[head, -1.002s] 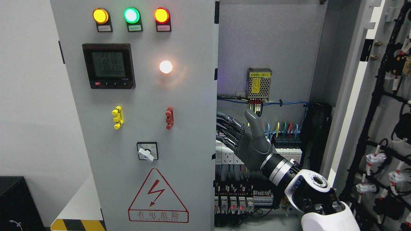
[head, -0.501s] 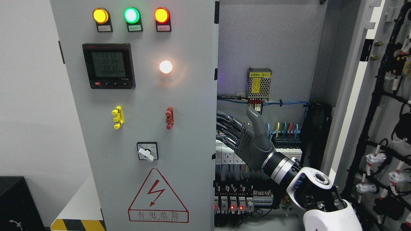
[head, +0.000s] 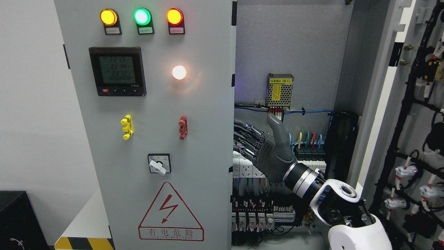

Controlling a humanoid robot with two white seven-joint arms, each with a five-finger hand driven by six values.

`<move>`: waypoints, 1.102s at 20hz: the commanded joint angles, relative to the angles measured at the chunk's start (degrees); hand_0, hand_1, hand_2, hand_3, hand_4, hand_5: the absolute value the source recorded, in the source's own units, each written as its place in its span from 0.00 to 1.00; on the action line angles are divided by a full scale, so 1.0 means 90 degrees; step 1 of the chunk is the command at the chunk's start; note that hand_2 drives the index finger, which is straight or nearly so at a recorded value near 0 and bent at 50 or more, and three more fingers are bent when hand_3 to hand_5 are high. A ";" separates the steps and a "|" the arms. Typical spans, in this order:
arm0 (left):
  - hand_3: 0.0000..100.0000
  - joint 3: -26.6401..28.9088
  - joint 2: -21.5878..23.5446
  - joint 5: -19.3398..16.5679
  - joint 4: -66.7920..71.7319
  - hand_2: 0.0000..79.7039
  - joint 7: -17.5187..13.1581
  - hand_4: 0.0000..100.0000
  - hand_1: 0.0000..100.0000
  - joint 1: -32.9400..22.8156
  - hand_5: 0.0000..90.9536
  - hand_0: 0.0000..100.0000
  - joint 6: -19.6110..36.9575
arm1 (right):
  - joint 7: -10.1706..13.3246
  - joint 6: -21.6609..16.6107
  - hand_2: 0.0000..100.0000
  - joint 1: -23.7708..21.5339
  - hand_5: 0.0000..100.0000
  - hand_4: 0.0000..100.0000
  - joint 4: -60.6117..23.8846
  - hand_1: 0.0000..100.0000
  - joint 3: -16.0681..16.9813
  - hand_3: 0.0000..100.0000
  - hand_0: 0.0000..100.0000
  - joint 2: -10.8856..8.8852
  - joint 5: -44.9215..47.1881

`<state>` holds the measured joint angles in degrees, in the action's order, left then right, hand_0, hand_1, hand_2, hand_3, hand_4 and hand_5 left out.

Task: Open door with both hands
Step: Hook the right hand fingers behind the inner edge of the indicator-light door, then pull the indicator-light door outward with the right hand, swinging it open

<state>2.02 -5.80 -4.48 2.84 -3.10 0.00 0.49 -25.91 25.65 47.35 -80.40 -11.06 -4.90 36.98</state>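
The left cabinet door (head: 152,125), filling the frame's left-centre, stands closed. The right hand (head: 265,149) is set against its free edge, fingers (head: 244,135) hooked behind it, evidently for pulling it outward. The right-hand door (head: 378,104) is already swung open.

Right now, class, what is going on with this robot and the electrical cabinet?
A humanoid robot is working at a grey electrical cabinet with two doors. The right door is swung open, showing the wiring inside. The left door, with its indicator lamps and meter, hides the cabinet's left half. The right robot hand reaches in from the lower right, fingers extending behind the left door's free edge and thumb pointing up; whether they touch it cannot be seen. The left robot hand is out of view.
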 commanded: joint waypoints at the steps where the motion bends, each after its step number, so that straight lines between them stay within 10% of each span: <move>1: 0.00 0.0000 0.0000 0.0000 -0.0003 0.00 0.0003 0.00 0.00 -0.0137 0.00 0.00 0.0034 | -0.0080 0.0002 0.00 0.0051 0.00 0.00 0.0017 0.00 -0.0011 0.00 0.00 -0.0003 0.0022; 11: 0.00 0.0000 0.0000 0.0000 -0.0003 0.00 0.0003 0.00 0.00 -0.0127 0.00 0.00 0.0024 | -0.1007 0.0002 0.00 0.0110 0.00 0.00 0.0066 0.00 0.0008 0.00 0.00 -0.0003 -0.0017; 22: 0.00 0.0000 0.0000 0.0000 -0.0003 0.00 0.0003 0.00 0.00 -0.0137 0.00 0.00 0.0024 | -0.1086 -0.0008 0.00 -0.0075 0.00 0.00 -0.0304 0.00 -0.0060 0.00 0.00 0.0017 0.0022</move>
<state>2.02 -5.80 -4.48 2.84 -3.10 0.00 0.74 -35.92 25.67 47.92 -80.38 -11.19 -4.86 37.07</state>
